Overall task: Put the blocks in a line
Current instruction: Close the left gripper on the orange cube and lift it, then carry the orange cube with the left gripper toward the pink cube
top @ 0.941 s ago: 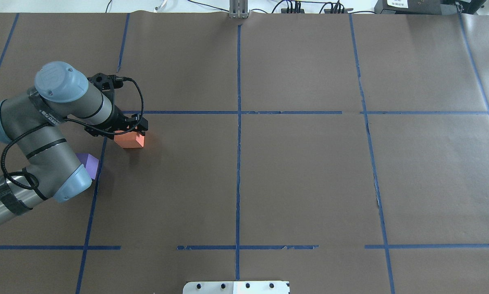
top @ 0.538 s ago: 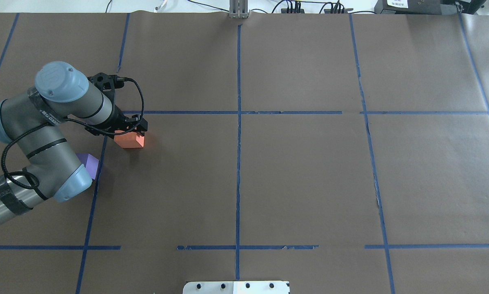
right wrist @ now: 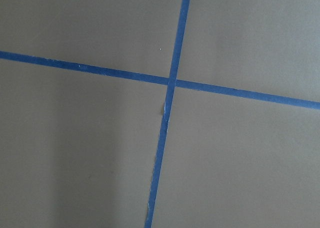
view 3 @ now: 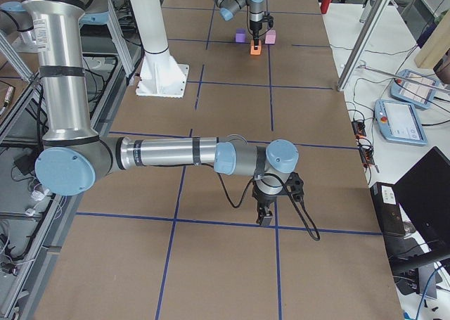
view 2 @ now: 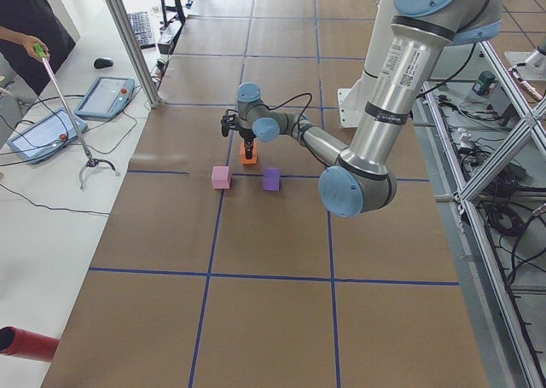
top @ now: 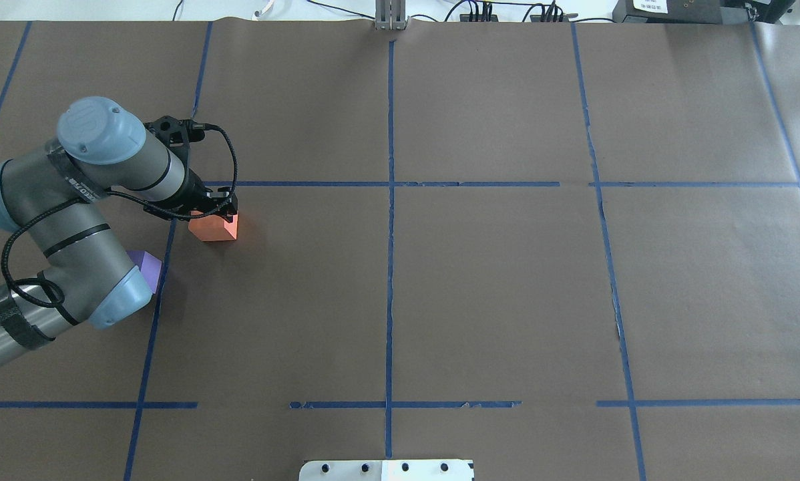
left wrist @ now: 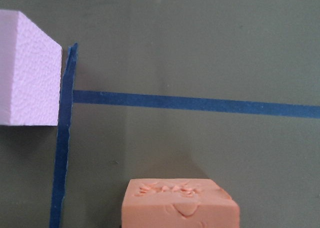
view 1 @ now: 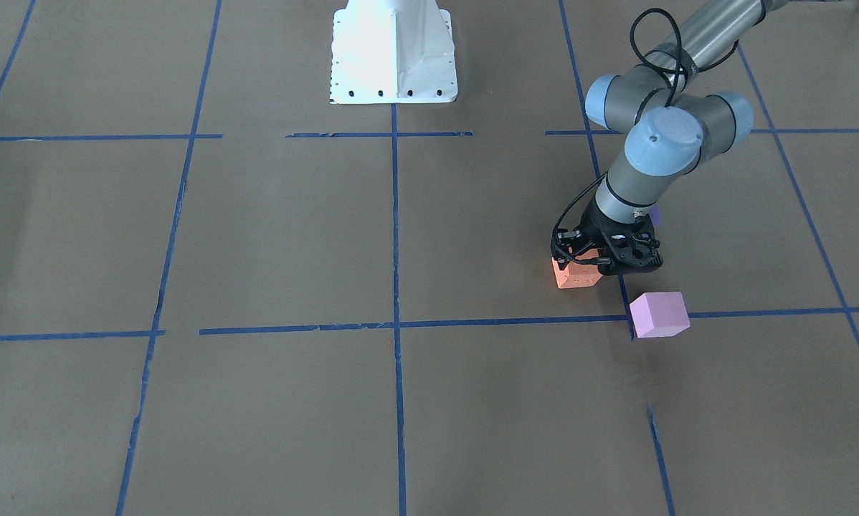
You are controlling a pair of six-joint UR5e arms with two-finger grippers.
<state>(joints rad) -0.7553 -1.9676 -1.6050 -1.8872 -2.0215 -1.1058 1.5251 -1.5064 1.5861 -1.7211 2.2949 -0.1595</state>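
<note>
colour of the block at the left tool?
Orange. The block by the left tool shows best in the overhead exterior view.

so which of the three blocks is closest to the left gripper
The orange block: it sits right at the left gripper, touching or nearly so. The pink block and the violet block each stand clearly apart from it.

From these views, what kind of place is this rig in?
Likely a robotics lab test cell: brown-paper table gridded with blue tape, a teach pendant on a side bench, an aluminium frame post.
</note>
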